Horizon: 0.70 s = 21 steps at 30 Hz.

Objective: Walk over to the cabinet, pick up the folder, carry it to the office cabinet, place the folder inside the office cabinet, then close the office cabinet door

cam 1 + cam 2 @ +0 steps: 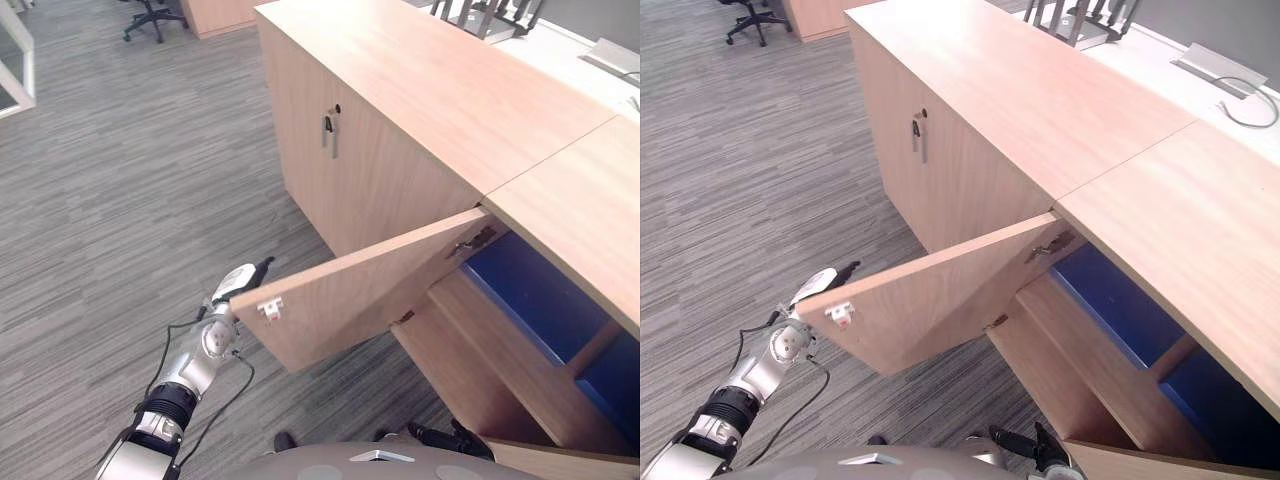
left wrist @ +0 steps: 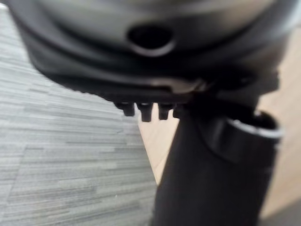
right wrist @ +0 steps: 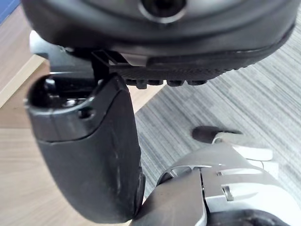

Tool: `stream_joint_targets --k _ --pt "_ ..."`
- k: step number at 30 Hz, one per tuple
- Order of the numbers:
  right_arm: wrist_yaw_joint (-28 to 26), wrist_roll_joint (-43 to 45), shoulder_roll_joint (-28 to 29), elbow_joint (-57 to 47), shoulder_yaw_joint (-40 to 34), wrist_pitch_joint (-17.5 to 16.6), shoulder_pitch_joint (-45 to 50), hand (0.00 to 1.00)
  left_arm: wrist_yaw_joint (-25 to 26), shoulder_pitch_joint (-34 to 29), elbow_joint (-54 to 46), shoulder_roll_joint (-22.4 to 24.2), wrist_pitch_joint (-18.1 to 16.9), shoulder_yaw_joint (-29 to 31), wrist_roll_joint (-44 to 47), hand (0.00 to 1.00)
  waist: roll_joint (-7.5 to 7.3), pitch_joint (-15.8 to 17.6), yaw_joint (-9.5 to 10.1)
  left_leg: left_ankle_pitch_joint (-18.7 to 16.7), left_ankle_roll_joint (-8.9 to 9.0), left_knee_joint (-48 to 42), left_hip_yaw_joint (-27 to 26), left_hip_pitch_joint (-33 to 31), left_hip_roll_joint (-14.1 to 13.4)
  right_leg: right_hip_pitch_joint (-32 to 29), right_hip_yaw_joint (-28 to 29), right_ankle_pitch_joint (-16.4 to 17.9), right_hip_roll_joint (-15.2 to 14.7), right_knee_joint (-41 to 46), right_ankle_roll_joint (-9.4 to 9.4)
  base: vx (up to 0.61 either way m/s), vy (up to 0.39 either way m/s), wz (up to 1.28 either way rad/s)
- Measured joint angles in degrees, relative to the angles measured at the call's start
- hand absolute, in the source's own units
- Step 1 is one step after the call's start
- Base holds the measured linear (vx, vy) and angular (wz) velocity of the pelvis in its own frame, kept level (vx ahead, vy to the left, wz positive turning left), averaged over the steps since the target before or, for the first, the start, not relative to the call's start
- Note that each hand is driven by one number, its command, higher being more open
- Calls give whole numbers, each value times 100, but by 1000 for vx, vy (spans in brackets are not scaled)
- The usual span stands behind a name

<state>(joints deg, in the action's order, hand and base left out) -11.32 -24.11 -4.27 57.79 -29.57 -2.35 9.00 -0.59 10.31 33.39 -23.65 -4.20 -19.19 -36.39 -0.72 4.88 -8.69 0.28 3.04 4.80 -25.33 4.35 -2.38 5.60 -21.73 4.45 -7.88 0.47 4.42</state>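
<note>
The office cabinet [image 1: 560, 200] stands at the right of the scene, with its door [image 1: 350, 290] swung partly open toward the near left. A metal hinge [image 1: 470, 242] joins the door to the cabinet body at the far right end. A small white latch fitting [image 1: 270, 308] sits on the inner face near the free edge.

The left robot hand [image 1: 238, 285] is at the free edge of the door, on its outer side and touching it. The door hides part of the hand, so it cannot be told whether the hand is wide or closed.

The right robot hand [image 3: 94, 155] shows close up over the carpet floor [image 1: 120, 200] with nothing in it. Its opening cannot be told either.

Inside the open compartment, a blue surface [image 1: 530, 295] lies behind a wooden shelf [image 1: 500, 350]. Whether this is the folder cannot be told.

A second cabinet [image 1: 400, 90] adjoins on the far left, with its door closed and a metal handle [image 1: 329, 135] on it. An office chair [image 1: 150, 15] stands at the far left.
</note>
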Motion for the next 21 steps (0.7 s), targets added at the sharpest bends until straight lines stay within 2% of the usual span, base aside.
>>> stream_joint_targets --k 4,7,10,12,13,14,15,17,18,21 --pt "-231 -639 -320 -12 303 -52 174 100 -273 12 0 -205 -177 -719 -395 100 20 79 -102 -222 86 -205 -116 -12 -128 -87 55 0 35 167 1 67 -15 -15" --pt "-464 -1377 -549 4 1225 36 953 100 -418 41 -19 -194 -414 -1260 -500 100 104 127 -127 -429 129 -526 -216 -151 -244 -256 149 1 35 409 1 96 10 -19" --pt "-995 -2161 -598 90 2980 39 1659 100 -614 61 -40 -166 -570 -1560 -501 100 150 226 -275 -447 143 -581 -370 -197 -346 -480 193 0 55 757 1 93 -12 -25" --pt "-1534 -2296 -609 -163 4791 -87 2094 100 -728 103 -40 -18 -572 -1751 -501 100 263 357 -409 -454 129 -711 -434 -128 -603 -1000 239 74 111 1771 -35 52 -39 -24" --pt "-1663 -2277 -591 -332 5186 -170 2240 100 -740 111 -38 11 -574 -1810 -501 100 337 396 -451 -454 130 -743 -424 -124 -675 -1048 267 217 187 1692 -129 32 -90 -25" --pt "-1980 -2184 -517 -658 5763 -362 2536 100 -763 103 -74 37 -587 -1829 -501 100 228 348 -472 -473 159 -764 -448 -87 -683 -989 396 178 267 890 -136 60 -145 -16" --pt "-2428 -1666 -371 -844 5921 -485 2776 100 -746 98 -176 53 -583 -1790 -499 100 54 329 -513 -638 265 -839 -493 -63 -596 -1032 390 -201 184 666 -178 96 -188 -22" --pt "-2804 -888 -252 -833 5908 -422 2827 100 -707 46 -291 177 -577 -1694 -501 100 141 327 -560 -726 309 -874 -614 -72 -680 -1065 495 -188 267 538 -176 59 -129 -42" --pt "-2995 301 -241 -775 5682 -153 2871 100 -707 47 -343 239 -577 -1676 -614 100 254 371 -611 -726 310 -902 -750 -60 -688 -1114 635 -189 291 527 -177 -10 -58 -58" --pt "-3003 1952 -280 -459 4959 366 2995 100 -697 -93 -347 241 -578 -1544 -674 100 433 371 -748 -769 372 -997 -945 30 -720 -1099 808 -193 327 533 -182 -22 -35 -39"
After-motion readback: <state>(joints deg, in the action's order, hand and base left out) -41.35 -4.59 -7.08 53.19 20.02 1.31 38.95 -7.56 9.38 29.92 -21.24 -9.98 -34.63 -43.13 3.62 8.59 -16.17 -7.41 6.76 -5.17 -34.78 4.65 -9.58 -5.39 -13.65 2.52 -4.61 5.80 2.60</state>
